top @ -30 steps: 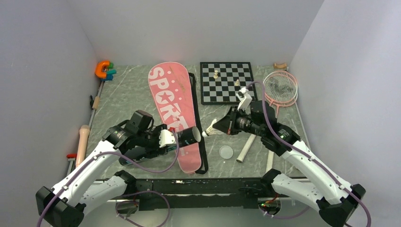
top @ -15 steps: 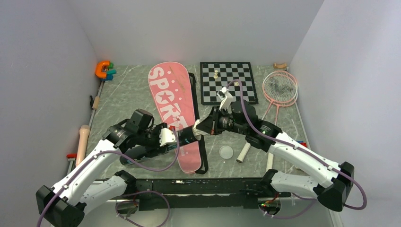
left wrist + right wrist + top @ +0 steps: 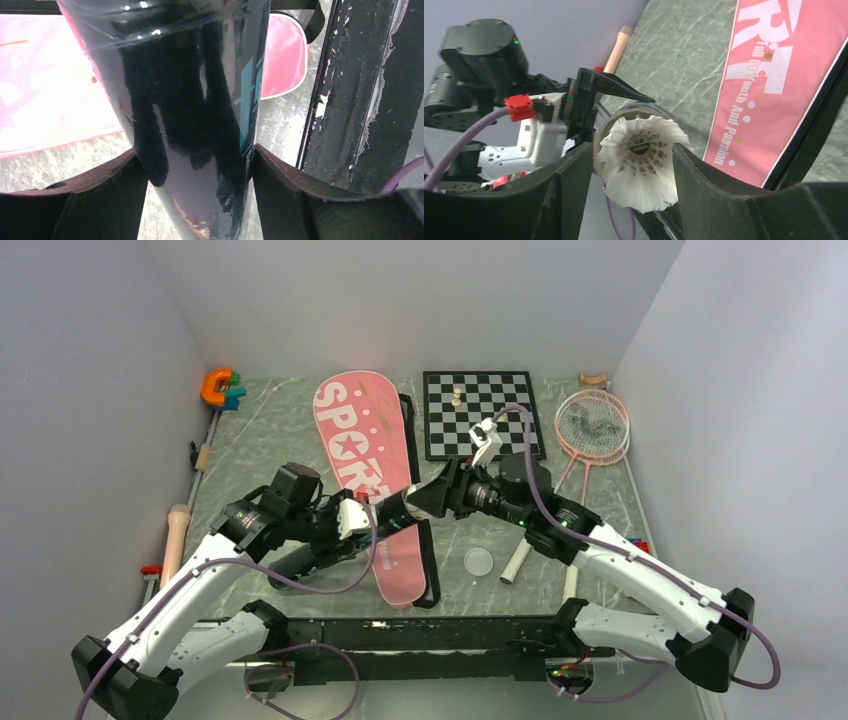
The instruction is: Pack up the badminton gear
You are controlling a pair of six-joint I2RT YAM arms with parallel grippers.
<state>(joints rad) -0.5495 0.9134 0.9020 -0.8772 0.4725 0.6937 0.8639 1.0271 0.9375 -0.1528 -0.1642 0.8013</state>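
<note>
Clamping the long black tube (image 3: pixel 192 95) in the left gripper (image 3: pixel 195 155), just above the near half of the pink SPORT bag (image 3: pixel 362 450). Got the right gripper (image 3: pixel 631 148) at the tube's mouth, over the bag's right edge, fingers spread, not gripping. Seeing a white shuttlecock (image 3: pixel 642 161) stuck feathers-out in that mouth, between those fingers.

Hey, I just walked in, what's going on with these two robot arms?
They are packing badminton gear. The left gripper is clamped on the black tube, holding it off the table above the pink bag, open end toward the other arm. The right gripper is at that opening, where a white shuttlecock sits in the tube's mouth, feathers outward; its jaws look parted around it rather than pinching. The pink rackets lie at the table's far right, not yet packed.
</note>
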